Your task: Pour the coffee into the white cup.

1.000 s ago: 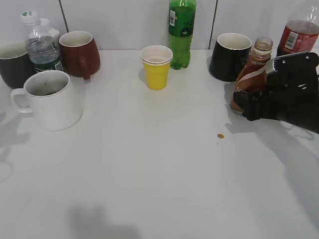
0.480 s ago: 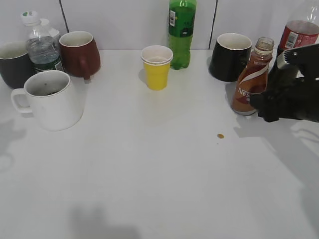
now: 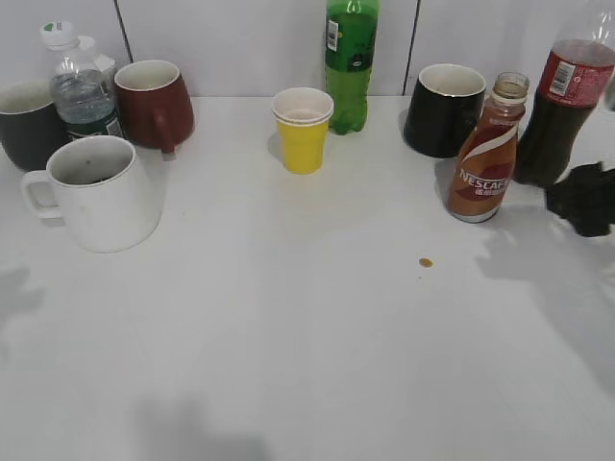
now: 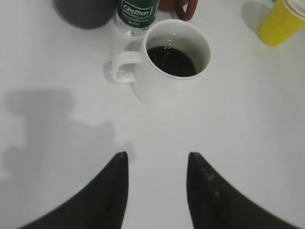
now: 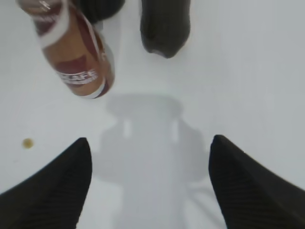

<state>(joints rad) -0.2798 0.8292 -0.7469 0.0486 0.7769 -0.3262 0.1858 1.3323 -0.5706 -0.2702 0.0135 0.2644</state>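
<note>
Coffee [image 4: 171,61] in white cup [image 4: 162,86], bottle [image 5: 76,52] top cropped

The white table [image 3: 317,327] carries mugs, bottles, a yellow cup [image 3: 302,130] and a small orange speck [image 3: 425,262].

Smooth matt white surface [image 3: 288,317]. Glazed, glossy ceramic on the white cup [image 3: 101,192], with dark shiny coffee [image 4: 171,61] inside. Clear glossy plastic on the Nescafe bottle [image 3: 485,158], wrapped in a shiny printed label. Matt paper on the yellow cup [image 3: 302,130]. Matt black plastic on the right tool [image 5: 150,183] and left tool [image 4: 157,195].
</note>
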